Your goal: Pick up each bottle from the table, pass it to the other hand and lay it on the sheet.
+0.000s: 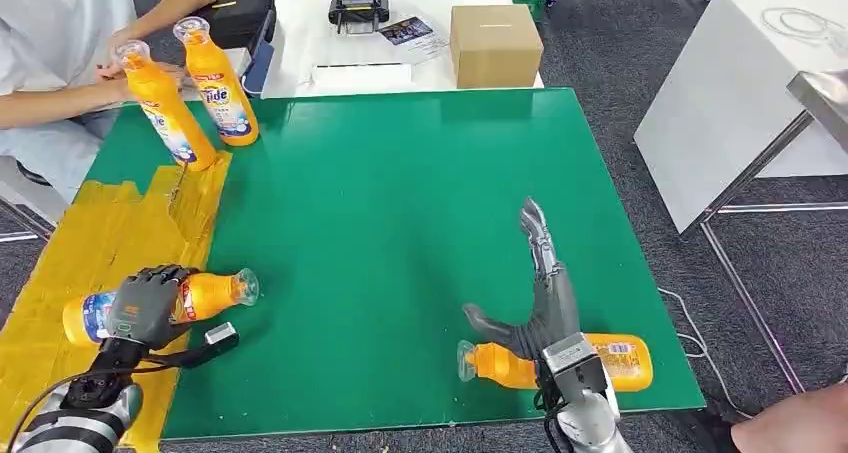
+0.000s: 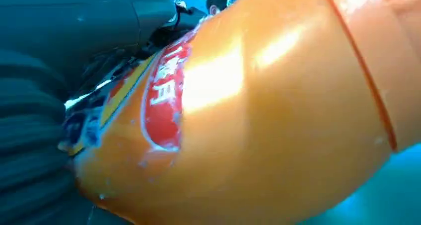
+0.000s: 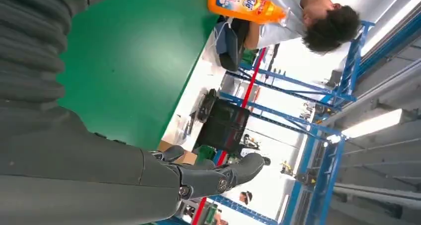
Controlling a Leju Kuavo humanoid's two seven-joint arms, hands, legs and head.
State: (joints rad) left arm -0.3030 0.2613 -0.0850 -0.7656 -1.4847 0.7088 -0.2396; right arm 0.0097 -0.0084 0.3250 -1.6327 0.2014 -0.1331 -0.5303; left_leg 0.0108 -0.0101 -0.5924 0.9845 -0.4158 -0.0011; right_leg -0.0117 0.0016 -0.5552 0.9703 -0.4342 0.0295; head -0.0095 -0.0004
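An orange bottle [image 1: 215,295] lies on its side at the near left, its base on the yellow sheet [image 1: 100,233] and its cap end on the green table [image 1: 400,203]. My left hand [image 1: 140,308] grips its middle; up close its orange body and red label [image 2: 238,111] sit against the palm. A second orange bottle [image 1: 620,361] lies near the table's front right edge. My right hand [image 1: 535,288] is high above it, fingers [image 3: 218,178] stretched straight and thumb out, holding nothing. Two more bottles [image 1: 222,83] stand at the far left, where a seated person touches one [image 3: 243,4].
A cardboard box [image 1: 495,43], a black device [image 1: 358,11] and papers lie on the white table behind. A black bag [image 1: 235,13] sits beside the person. Another white table [image 1: 740,83] stands to the right. Someone's hand [image 1: 790,425] shows at the near right corner.
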